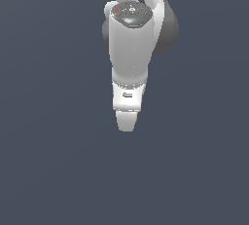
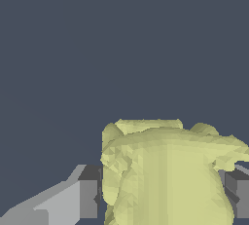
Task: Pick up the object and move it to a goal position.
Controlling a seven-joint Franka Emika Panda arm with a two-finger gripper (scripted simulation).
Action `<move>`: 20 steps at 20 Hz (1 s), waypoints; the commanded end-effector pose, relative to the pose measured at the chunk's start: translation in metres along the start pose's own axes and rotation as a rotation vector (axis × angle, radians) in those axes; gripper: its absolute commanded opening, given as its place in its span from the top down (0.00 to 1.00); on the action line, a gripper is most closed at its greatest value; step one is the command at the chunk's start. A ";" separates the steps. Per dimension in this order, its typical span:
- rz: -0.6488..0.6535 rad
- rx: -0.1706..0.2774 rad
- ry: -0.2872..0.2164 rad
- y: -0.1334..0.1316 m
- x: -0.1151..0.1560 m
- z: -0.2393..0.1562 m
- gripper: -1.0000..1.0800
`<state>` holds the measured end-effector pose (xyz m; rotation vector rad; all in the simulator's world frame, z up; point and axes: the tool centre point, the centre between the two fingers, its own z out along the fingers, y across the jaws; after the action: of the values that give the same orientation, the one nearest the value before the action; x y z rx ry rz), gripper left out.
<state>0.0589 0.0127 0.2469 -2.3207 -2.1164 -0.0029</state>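
In the wrist view the pale yellow lumpy object (image 2: 165,170) sits between my two dark grey fingers (image 2: 90,192), one on each side and both touching it. My gripper (image 2: 164,195) is shut on the object. In the exterior view the white arm points down over the dark floor. The white hand of the gripper (image 1: 127,119) shows there with a finger below it, and the object is almost wholly hidden behind them. I cannot tell whether the object rests on the floor or is lifted.
A plain dark blue-grey floor (image 1: 48,170) surrounds the arm in both views. No other objects, goal marker or edges show.
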 end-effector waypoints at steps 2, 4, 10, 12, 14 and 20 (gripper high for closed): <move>-0.001 0.001 0.001 0.005 -0.007 -0.039 1.00; 0.000 0.001 0.001 0.009 -0.012 -0.059 1.00; 0.001 0.001 0.000 0.018 -0.021 -0.109 1.00; 0.001 0.001 0.000 0.020 -0.024 -0.121 1.00; 0.002 0.001 -0.001 0.022 -0.026 -0.131 1.00; 0.003 0.001 -0.001 0.027 -0.029 -0.149 1.00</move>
<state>0.0818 -0.0184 0.3920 -2.3241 -2.1139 -0.0014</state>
